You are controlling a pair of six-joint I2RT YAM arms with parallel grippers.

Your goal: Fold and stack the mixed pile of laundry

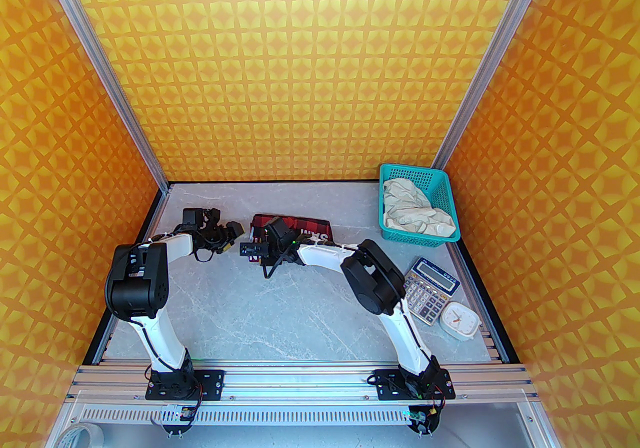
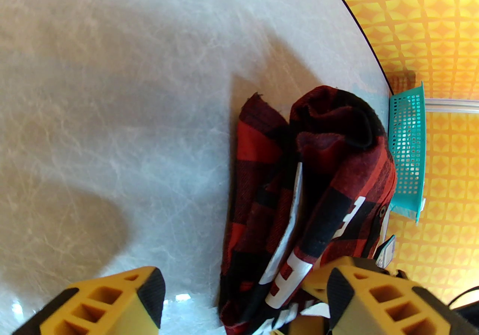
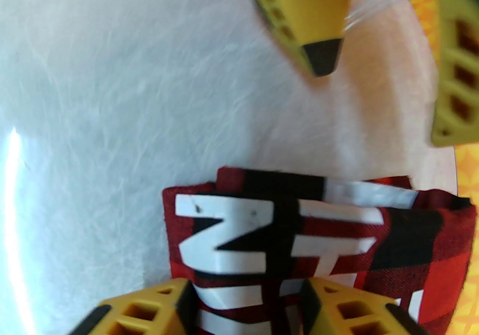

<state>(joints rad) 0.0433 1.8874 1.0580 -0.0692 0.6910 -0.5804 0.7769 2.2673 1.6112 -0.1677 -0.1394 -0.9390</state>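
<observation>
Left claw [image 2: 245, 300] is wide open. The end of the red-and-black check shirt [image 1: 307, 225] lies btwn its fingers w/ bare table beside it, nothing pinched. Right claw [image 3: 247, 307] is abt half open, cloth running pad to pad; clamped or just pressing down, can't tell. Shirt's a folded strip on the table, left of the teal basket [image 1: 407, 168] and apart from it. Cream garment [image 1: 417, 213] sits bunched inside that basket. Both claws work the shirt end farthest from the basket.
</observation>
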